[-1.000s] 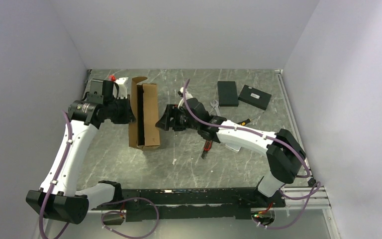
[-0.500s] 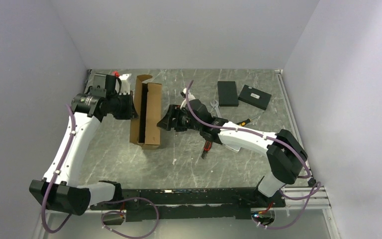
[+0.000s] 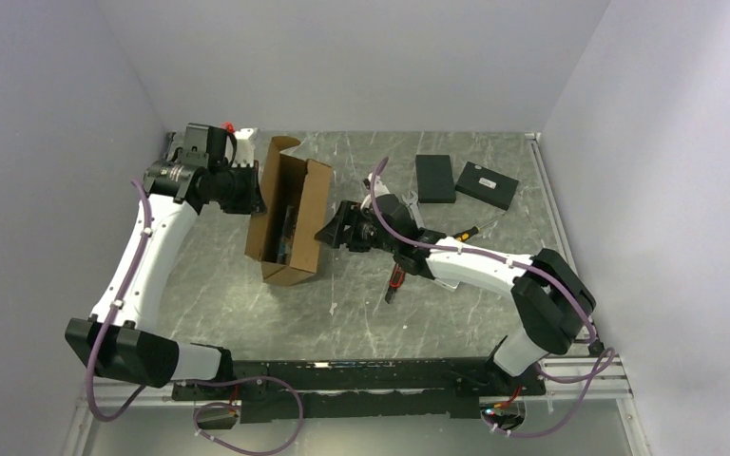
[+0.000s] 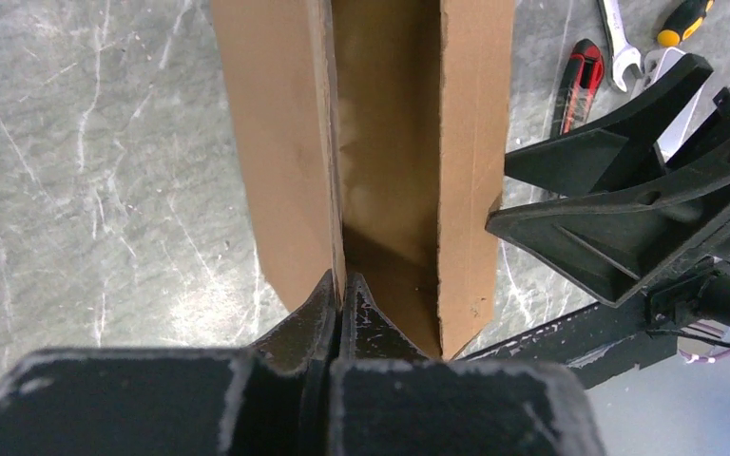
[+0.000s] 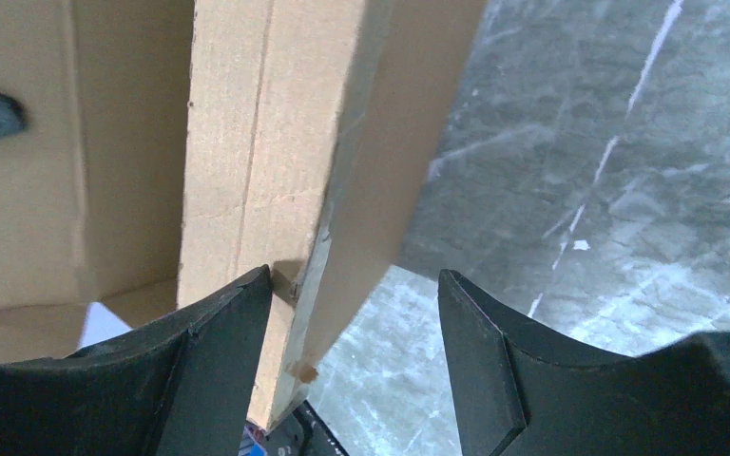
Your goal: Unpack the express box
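Step in hand: tipping the express box to get its contents out, unpacking itself not yet done. The box sits left of centre on the table, stood on a long side and leaning, open face turned up toward the top camera, flap lid sticking up at the far end. Something dark shows inside, too small to tell what. Left pincer is clamped tight on the thin edge of the box's left cardboard wall, fingers together with only the board between them. Right pincer is apart and straddles the box's right wall edge: one finger seems to touch the cardboard, the other is clear over bare table, so no grip there. Two black boxes lie close together at far right, and a red-black cutter lies under the right forearm. Judged next move: the right pincer either pinches that wall or backs off and reaches into the opening, while the left holds the box steady; the risk is the box sliding or tipping further. Versus a second ago: the box was upright with only a narrow dark slit showing, now it is tilted and turned so the inside shows; the left arm has swung toward the far wall, and the right pincer has shifted slightly right with the box
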Controlling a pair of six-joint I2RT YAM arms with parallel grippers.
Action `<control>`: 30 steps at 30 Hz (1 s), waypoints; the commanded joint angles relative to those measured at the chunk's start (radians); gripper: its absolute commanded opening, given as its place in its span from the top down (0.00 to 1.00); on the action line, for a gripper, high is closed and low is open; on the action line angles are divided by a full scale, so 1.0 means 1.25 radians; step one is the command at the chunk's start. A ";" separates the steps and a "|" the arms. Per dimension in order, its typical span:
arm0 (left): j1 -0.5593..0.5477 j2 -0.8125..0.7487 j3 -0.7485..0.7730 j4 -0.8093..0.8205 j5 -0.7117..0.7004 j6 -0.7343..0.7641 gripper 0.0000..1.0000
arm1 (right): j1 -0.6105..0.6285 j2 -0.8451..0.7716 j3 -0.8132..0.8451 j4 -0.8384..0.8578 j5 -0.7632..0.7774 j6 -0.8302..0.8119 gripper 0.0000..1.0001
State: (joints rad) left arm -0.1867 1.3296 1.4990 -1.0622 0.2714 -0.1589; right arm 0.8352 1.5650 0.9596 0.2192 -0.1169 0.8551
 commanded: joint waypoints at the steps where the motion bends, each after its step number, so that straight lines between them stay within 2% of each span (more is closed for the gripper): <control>1: 0.000 0.009 0.063 0.039 -0.018 0.029 1.00 | -0.003 0.035 -0.029 -0.045 -0.009 -0.011 0.33; 13: 0.000 0.013 0.029 0.065 -0.065 0.028 1.00 | -0.018 0.110 -0.059 -0.020 0.014 -0.011 0.33; 18: 0.000 -0.017 -0.013 0.090 -0.108 0.051 1.00 | -0.019 0.107 -0.080 -0.058 0.081 -0.048 0.31; 22: 0.000 -0.043 -0.036 0.113 -0.148 0.058 1.00 | -0.019 0.074 -0.075 -0.120 0.159 -0.095 0.30; 26: 0.000 -0.059 -0.028 0.121 -0.143 0.045 1.00 | -0.018 -0.002 -0.060 -0.190 0.226 -0.139 0.29; 30: 0.000 -0.054 0.013 0.102 -0.128 0.044 1.00 | -0.014 -0.069 -0.026 -0.203 0.177 -0.166 0.27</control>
State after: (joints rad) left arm -0.1867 1.2884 1.4475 -0.9775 0.1112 -0.1238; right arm 0.8150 1.5860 0.8627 -0.0151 0.0975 0.7124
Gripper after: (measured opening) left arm 0.015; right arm 0.720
